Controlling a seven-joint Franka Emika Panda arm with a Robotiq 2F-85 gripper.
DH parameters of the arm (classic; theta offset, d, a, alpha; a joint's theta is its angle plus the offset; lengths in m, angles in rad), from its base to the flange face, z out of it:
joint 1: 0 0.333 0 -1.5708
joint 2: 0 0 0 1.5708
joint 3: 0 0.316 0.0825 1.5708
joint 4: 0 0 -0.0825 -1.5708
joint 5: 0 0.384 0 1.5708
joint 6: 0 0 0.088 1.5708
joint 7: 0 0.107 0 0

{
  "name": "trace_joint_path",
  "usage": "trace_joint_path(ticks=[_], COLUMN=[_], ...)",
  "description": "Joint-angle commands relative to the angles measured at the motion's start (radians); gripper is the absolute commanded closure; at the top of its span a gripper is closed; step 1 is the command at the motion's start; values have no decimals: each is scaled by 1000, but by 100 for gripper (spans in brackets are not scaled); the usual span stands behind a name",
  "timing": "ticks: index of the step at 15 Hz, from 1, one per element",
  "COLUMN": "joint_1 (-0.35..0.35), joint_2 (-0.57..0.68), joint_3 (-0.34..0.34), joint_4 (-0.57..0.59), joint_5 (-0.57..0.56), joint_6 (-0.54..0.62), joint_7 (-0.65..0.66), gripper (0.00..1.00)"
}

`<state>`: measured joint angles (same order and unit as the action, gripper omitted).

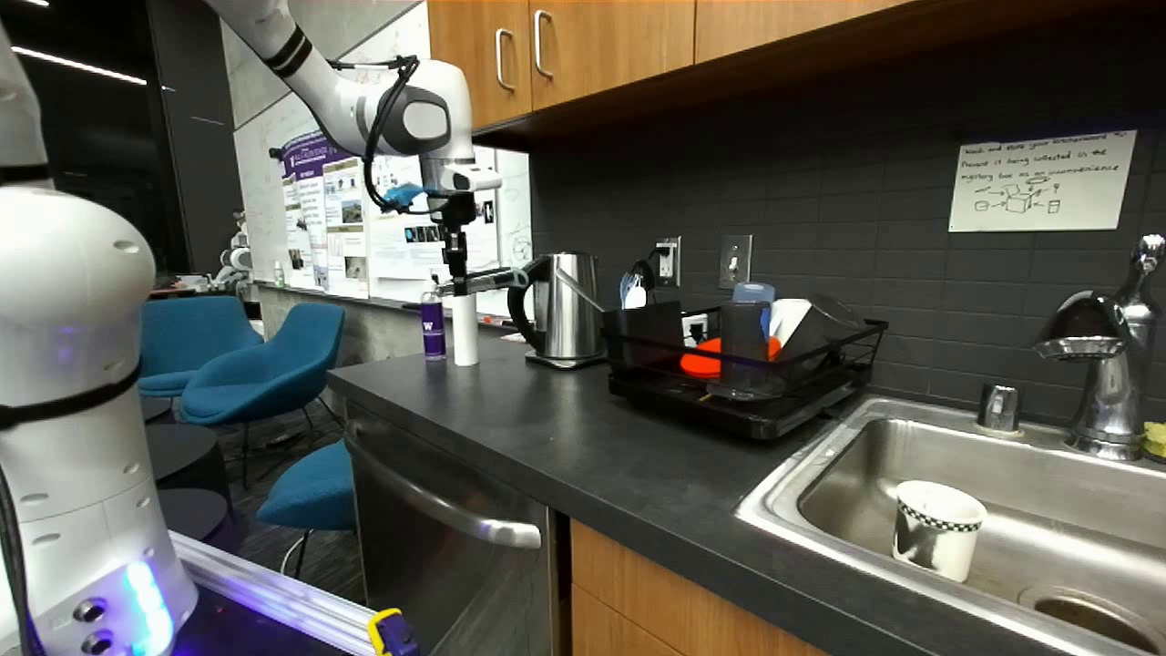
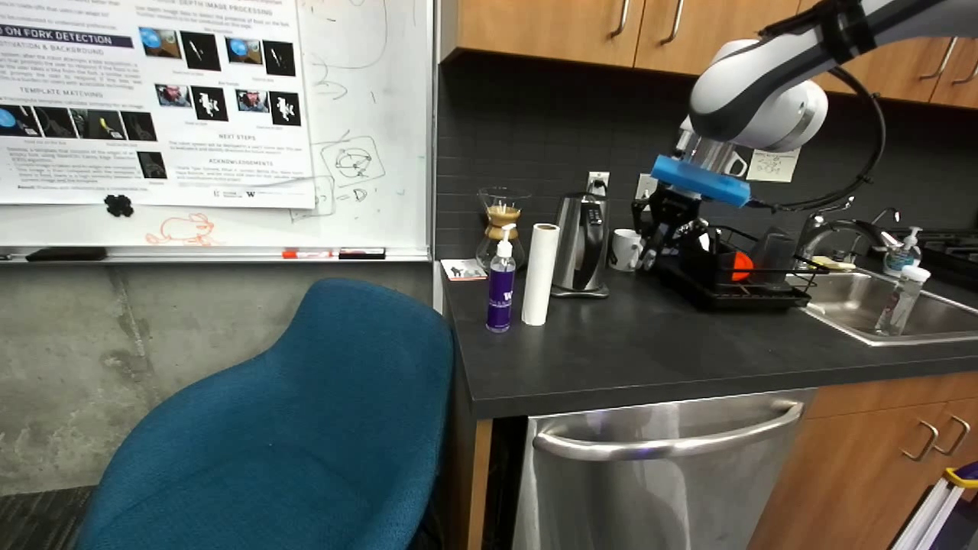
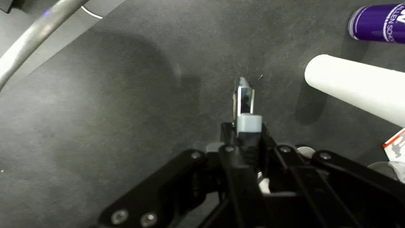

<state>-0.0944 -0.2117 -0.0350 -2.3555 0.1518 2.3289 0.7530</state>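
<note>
You have a slim grey tool (image 1: 496,280), exact kind unclear, up over the bench (image 2: 649,344); your pincer (image 1: 456,276) is narrow, gripping it. In both exterior views, rightward along the bench: purple bottle (image 2: 500,296) and white roll (image 2: 540,276), upright, just beside each other; steel kettle (image 1: 572,310); black dish rack (image 1: 694,408); sink (image 1: 840,465). Teal chair (image 2: 306,428) off the bench's left end.

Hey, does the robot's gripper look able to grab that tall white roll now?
Probably not: the gripper looks shut on a grey thing, so it seems full. Otherwise, in the wrist view, only counter shows between it and the white roll.
</note>
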Motion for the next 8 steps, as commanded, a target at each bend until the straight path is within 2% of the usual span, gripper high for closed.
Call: trace_joint_path(ticks=[1,3,8], joint_1=[-30,-44,-56], joint_2=[20,19,23], joint_3=[-27,-53,-127], joint_4=[42,62,125], joint_5=[55,102,288], joint_6=[-35,-58,-193], joint_7=[37,38,-52], gripper=[95,95,95])
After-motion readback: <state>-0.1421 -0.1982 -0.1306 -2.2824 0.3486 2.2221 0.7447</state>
